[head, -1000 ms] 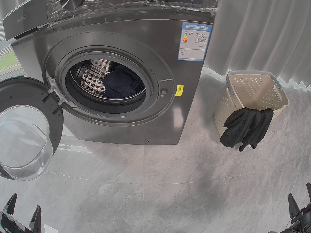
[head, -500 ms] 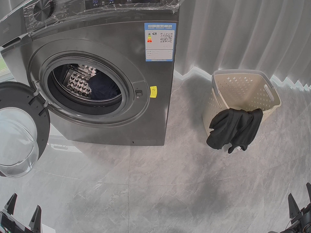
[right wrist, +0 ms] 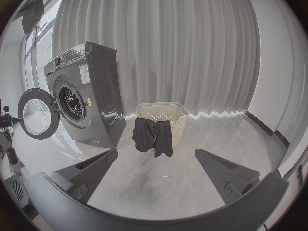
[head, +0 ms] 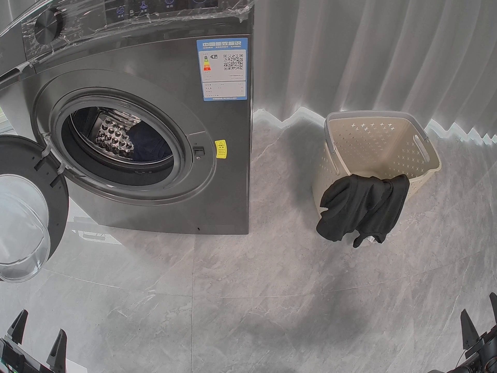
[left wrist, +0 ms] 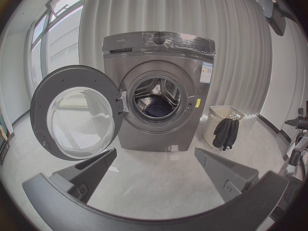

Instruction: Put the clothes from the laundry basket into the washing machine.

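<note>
A grey washing machine [head: 155,53] [left wrist: 160,93] [right wrist: 96,93] stands at the left with its round door [head: 20,208] [left wrist: 73,113] swung wide. Dark clothing [head: 147,143] [left wrist: 155,108] lies in the drum. To the right sits a beige laundry basket [head: 380,135] [left wrist: 221,113] [right wrist: 163,111] with a black garment [head: 362,205] [left wrist: 226,132] [right wrist: 152,135] draped over its front rim. My left gripper [head: 36,335] [left wrist: 154,151] hangs open low at the left, far from the machine. My right gripper [head: 481,319] [right wrist: 155,153] is open low at the right, well short of the basket.
White curtains [head: 373,42] hang behind the basket and the machine. Grey tiled floor [head: 269,296] stretches open between my grippers, the machine and the basket. The swung door juts out over the floor at the left.
The head view has swung to the right, so the machine and basket sit further left in the picture. Neither gripper has moved in the picture.
</note>
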{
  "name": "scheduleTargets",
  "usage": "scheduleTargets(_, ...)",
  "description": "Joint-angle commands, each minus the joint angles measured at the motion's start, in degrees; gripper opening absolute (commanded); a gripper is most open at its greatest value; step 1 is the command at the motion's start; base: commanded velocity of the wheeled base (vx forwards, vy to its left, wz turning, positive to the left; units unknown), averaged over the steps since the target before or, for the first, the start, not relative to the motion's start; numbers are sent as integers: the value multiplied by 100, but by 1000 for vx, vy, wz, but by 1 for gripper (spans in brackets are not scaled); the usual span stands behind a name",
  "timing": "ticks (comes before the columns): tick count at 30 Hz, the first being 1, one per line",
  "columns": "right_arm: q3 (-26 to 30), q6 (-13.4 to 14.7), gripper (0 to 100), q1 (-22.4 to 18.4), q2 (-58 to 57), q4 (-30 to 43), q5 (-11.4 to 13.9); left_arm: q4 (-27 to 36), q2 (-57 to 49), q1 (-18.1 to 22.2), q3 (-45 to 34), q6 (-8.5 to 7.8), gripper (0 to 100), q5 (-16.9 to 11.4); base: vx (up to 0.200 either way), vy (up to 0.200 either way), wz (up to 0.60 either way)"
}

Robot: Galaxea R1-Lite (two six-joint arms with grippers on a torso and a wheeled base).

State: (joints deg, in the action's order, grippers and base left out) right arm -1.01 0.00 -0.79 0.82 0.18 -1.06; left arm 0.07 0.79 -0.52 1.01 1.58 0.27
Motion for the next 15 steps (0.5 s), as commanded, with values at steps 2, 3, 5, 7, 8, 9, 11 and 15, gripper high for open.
scheduleTargets(2,101,0,100,0,-73,-1,1,1,-79,0,-101,-9,100,0,200,0,0)
scheduleTargets(3,101,0,100,0,-73,-1,1,1,-79,0,-101,0,100,0,200,0,0)
scheduleTargets(5,101,0,100,0,-82,-1,1,1,-79,0,-101,0,100,0,200,0,0)
scheduleTargets(7,101,0,100,0,-82,-1,1,1,-79,0,-101,-9,100,0,200,0,0)
scheduleTargets(8,101,0,100,0,-73,-1,1,1,-79,0,-101,-9,100,0,200,0,0)
scheduleTargets(9,101,0,100,0,-73,-1,1,1,-79,0,-101,-9,100,0,200,0,0)
scheduleTargets(11,101,0,100,0,-82,-1,1,10,-79,0,-101,0,100,0,0,0,0)
scheduleTargets(15,101,0,100,0,-82,-1,1,1,-79,0,-101,0,100,0,0,0,0)
